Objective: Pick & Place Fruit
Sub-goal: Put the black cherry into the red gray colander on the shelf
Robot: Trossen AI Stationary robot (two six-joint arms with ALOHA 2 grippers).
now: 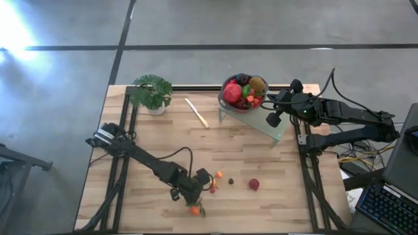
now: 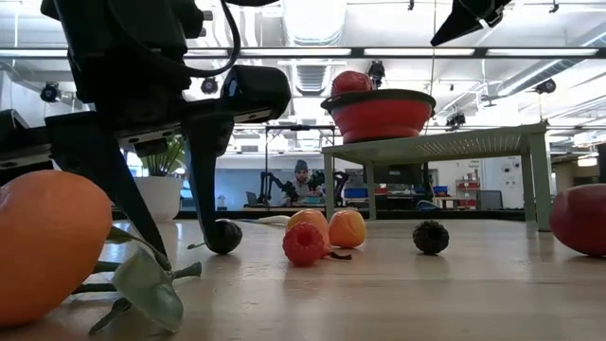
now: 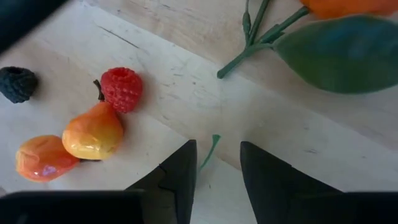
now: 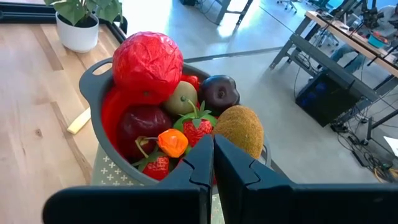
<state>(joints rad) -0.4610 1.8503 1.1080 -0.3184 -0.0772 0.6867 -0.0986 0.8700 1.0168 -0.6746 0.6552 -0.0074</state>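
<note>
While both claws hold nothing, left (image 3: 216, 168) parted, right (image 4: 213, 163) clenched, fruit dots the wooden table (image 1: 261, 163).

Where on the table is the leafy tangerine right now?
In the high view the leafy tangerine lies at the table's near edge, left of centre, just beside the left tool, with the small orange pears a little farther in.

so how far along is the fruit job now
Most fruit is already piled in the red bowl on the raised stand: apples, kiwi, plum, strawberries. In hand: the left claw is down by the leafy tangerine, gripping nothing yet. The right claw waits shut by the bowl. Left: the tangerine, small berries, one red fruit.
</note>
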